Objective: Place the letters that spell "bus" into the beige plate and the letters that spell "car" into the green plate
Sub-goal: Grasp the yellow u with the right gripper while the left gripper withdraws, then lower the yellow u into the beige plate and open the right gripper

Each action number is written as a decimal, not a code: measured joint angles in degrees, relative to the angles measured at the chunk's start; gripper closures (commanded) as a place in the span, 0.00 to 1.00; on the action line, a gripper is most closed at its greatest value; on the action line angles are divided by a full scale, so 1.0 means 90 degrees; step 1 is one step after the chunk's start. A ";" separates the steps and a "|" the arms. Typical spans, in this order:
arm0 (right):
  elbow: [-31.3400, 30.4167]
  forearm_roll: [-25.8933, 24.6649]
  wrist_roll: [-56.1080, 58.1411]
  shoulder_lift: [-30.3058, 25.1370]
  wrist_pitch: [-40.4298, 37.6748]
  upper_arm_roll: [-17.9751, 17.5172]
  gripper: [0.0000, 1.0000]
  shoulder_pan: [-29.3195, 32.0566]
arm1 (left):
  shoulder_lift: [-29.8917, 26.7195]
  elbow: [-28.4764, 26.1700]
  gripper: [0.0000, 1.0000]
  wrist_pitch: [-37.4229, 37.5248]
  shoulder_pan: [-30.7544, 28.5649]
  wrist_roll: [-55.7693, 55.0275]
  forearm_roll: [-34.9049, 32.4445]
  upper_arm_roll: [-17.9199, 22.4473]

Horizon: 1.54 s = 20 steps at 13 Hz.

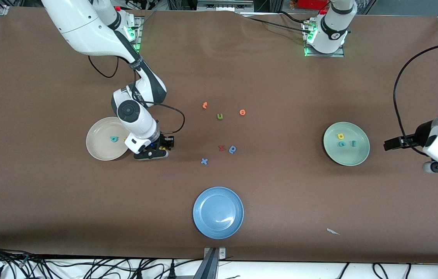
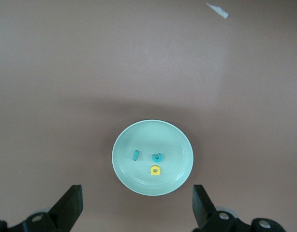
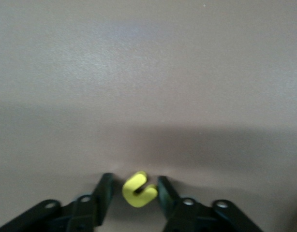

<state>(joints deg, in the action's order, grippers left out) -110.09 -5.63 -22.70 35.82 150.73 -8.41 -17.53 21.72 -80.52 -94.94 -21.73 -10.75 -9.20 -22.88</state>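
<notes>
Right end effector point(image 1: 157, 149) is down at the bench point(image 1: 48, 193) just beside the beige plate point(image 1: 100, 153), on its side toward the bench middle. In the right wrist view a yellow s point(image 3: 139, 189) is seen between the fingers point(image 3: 104, 191), touching one finger with a small gap at the other; jaws partly closed, grasp not confirmed.

Beige plate: cream, round, shallow; a teal b point(image 1: 114, 138) lies in it.

Green plate point(image 1: 362, 155), pale mint, toward the left arm's end of the bench, holds a yellow a point(image 1: 340, 136), teal c point(image 1: 341, 143) and teal r point(image 1: 354, 143).

Left end effector point(image 2: 137, 205) is held over the bench near the green plate, jaws spread wide, nothing held.

No readable labels beyond the letter shapes.
</notes>
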 measured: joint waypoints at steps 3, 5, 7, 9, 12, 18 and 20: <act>-0.0032 0.0000 0.0000 -0.0059 0.0000 -0.0009 0.83 -0.0003 | -0.0038 0.0392 0.00 0.0327 0.0003 0.0013 0.0000 -0.0008; -0.0038 0.0000 0.0014 -0.0059 0.0006 -0.0008 0.84 -0.0003 | -0.0038 0.0465 0.00 0.0394 0.0088 0.0136 0.0003 0.0000; -0.0039 0.0000 0.0052 -0.0062 0.0005 -0.0008 0.84 -0.0004 | -0.0041 0.0476 0.00 0.0486 0.0350 0.0143 0.0067 0.0151; -0.0042 -0.0005 0.0098 -0.0082 -0.0039 -0.0001 0.84 -0.0002 | -0.0114 0.0507 0.00 0.0513 0.0899 0.0193 0.0280 0.0819; -0.0041 -0.0017 0.0358 -0.0429 -0.0821 0.0047 0.84 0.0045 | -0.0372 0.0558 0.01 0.0655 0.1553 0.0616 0.0694 0.1758; -0.0655 -0.0021 0.2027 -0.1416 -0.1515 0.0111 0.83 0.1162 | -0.0631 0.0405 0.00 0.0825 0.1570 0.1045 0.0744 0.1833; -0.0858 -0.0021 0.2626 -0.1558 -0.1547 0.0117 0.73 0.1602 | -0.0632 0.0391 0.00 0.0824 0.1570 0.1164 0.0744 0.1846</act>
<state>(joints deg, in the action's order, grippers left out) -117.81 -5.82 0.93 21.80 136.81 -7.36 -3.11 16.03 -77.00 -87.52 -7.60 -0.27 -2.50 -6.27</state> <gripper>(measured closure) 0.687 0.000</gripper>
